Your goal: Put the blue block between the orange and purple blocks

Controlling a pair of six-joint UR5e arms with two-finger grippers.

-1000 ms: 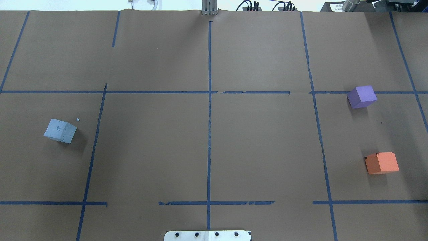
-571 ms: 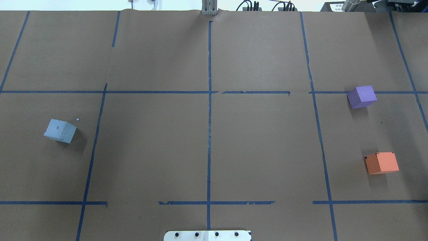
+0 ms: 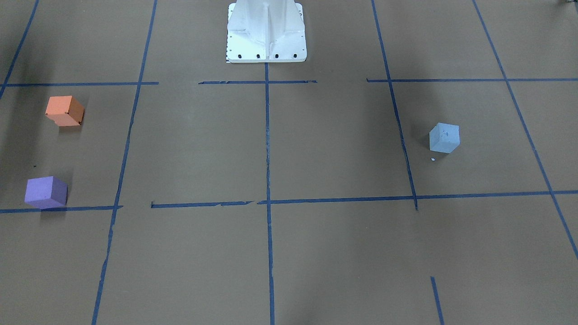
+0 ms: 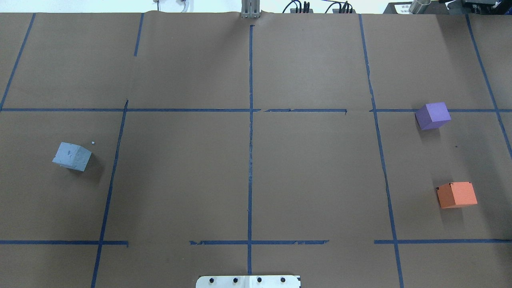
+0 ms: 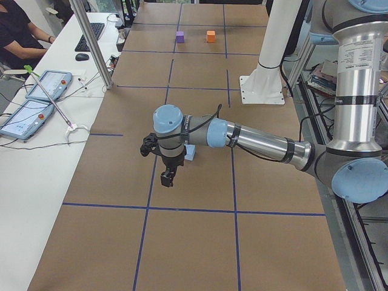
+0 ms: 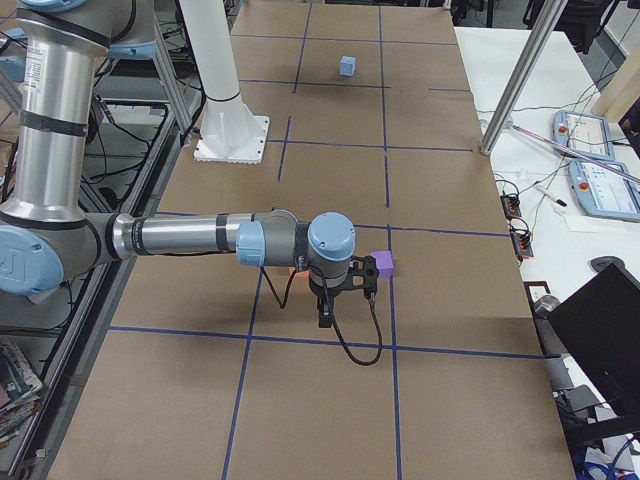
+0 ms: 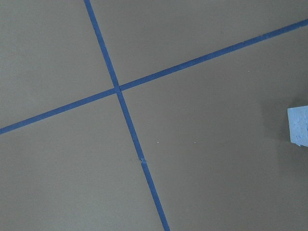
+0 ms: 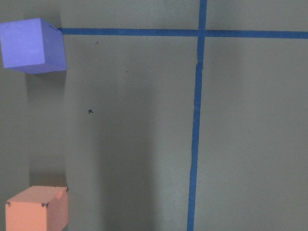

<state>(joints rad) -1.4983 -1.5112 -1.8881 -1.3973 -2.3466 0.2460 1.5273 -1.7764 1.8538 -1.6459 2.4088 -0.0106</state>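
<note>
The pale blue block [image 4: 72, 156] sits on the table's left part; it also shows in the front view [image 3: 444, 137] and at the left wrist view's right edge [image 7: 298, 125]. The purple block [image 4: 433, 115] and the orange block [image 4: 457, 195] sit apart on the right, both also in the right wrist view, purple [image 8: 32, 45] and orange [image 8: 36, 209]. My left gripper [image 5: 167, 177] hangs above the table beside the blue block [image 5: 190, 153]. My right gripper [image 6: 325, 315] hangs next to the purple block [image 6: 382, 264]. Both grippers are open.
Brown paper with blue tape lines [image 4: 250, 160] covers the table. The white robot base plate [image 4: 248, 281] is at the near edge. A tiny white crumb [image 4: 93, 143] lies by the blue block. A person [image 5: 15, 30], tablets and a pole [image 5: 91, 42] are at the side table.
</note>
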